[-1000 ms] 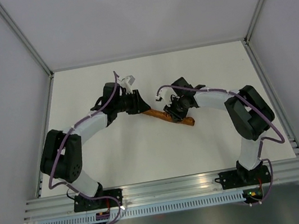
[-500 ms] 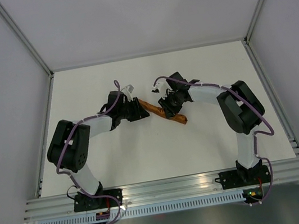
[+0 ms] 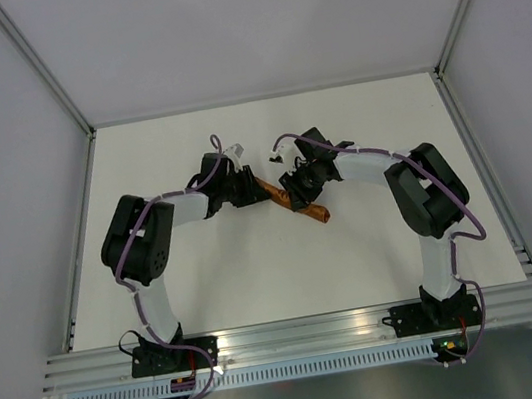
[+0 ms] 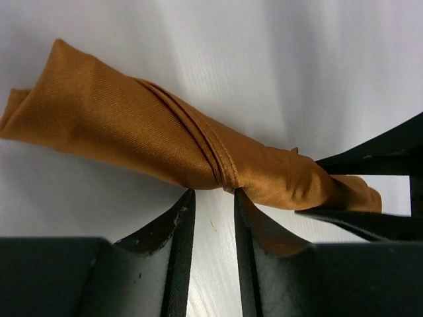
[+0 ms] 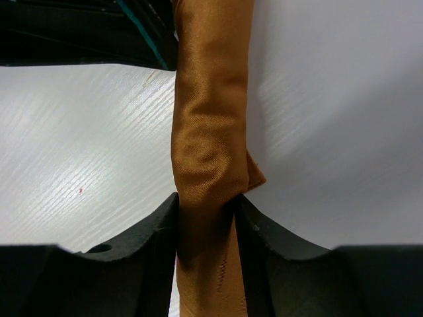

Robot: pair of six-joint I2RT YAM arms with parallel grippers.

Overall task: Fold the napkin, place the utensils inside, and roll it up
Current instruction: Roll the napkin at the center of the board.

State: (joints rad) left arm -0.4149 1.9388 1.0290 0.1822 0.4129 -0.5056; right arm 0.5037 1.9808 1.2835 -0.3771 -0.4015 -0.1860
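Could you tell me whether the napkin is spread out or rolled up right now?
Rolled up: the napkin lies on the table as a narrow tube, its hem wrapping around it.

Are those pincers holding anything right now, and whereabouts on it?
The right pincer squeezes the rolled napkin partway along its length; the left pincer sits beside it, empty.

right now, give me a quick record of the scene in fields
napkin: orange-brown, rolled into a tube, lying on the white table
cutlery: none in sight
left fingers: narrowly apart, tips at the roll's side
right fingers: closed on the roll, one each side
task stage: rolling looks nearly done
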